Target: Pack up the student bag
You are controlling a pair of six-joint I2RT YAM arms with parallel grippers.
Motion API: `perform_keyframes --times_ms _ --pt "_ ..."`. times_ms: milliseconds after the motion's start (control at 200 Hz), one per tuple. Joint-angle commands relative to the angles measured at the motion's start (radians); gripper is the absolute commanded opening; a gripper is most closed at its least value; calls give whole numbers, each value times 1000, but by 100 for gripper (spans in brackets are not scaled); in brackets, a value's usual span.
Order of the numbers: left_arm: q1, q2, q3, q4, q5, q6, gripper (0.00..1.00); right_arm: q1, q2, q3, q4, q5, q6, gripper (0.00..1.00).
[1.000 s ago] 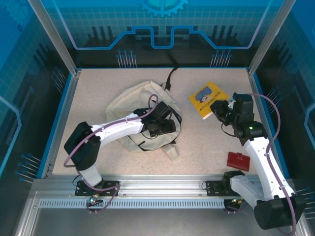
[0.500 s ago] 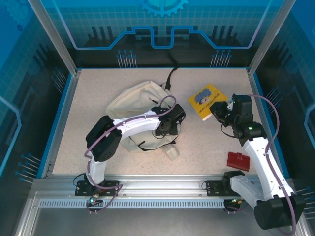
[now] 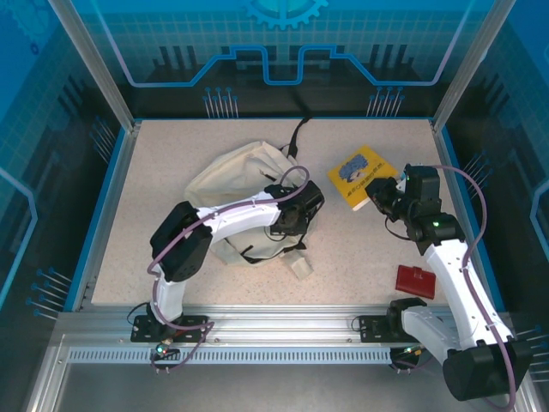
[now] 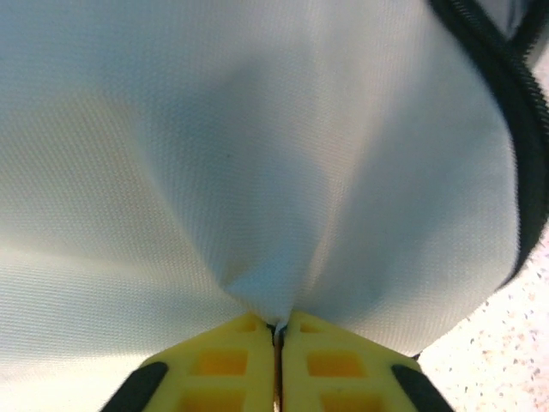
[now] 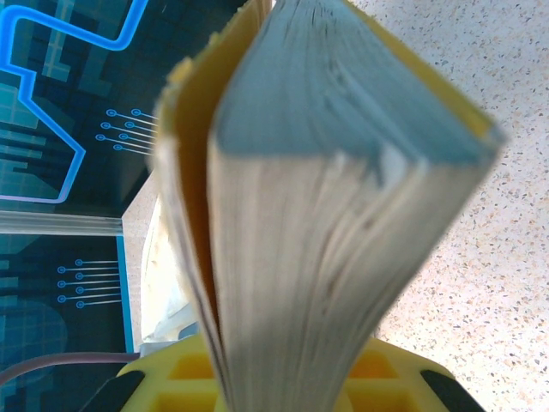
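The student bag [image 3: 233,182] lies slumped on the table [image 3: 163,154], left of centre and toward the middle of its depth. It is a soft, cream-white fabric pack, crumpled and uneven in outline. A black strap [image 3: 296,134] trails from its far side toward the back edge of the table. More black strapping [image 3: 257,255] shows along its near edge, and a small cream tab [image 3: 300,268] lies just beside that edge. From the left wrist, the cloth has a fine weave and is drawn into a peaked fold, with a black zip line [image 4: 519,146] curving down the right side.

The left gripper [image 4: 276,336] has its yellow fingers [image 4: 227,365] pressed together with a pinch of the bag's cloth caught between them. In the overhead view this arm reaches across to the bag's right-hand side.

To the right of the bag, apart from it, is a yellow book [image 3: 360,172] with a blue picture on its cover. The right gripper [image 3: 383,194] is clamped on the book's near corner. From the right wrist, the book's grey page edges fan upward, and its yellow cover gapes slightly on the left.

A red flat item [image 3: 416,281] lies near the front right of the table, well apart from the bag.
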Motion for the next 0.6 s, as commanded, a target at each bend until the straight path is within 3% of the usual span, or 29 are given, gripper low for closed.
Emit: perform_keyframes --times_ms 0,300,595 --pt "10 -82 -13 16 -8 11 1 -11 -31 5 60 -17 -4 12" --pt "86 -240 -27 53 46 113 0 -12 -43 5 16 -33 -47 12" --pt "184 -399 30 48 31 238 0 -8 -48 -50 -1 -168 -108 9"
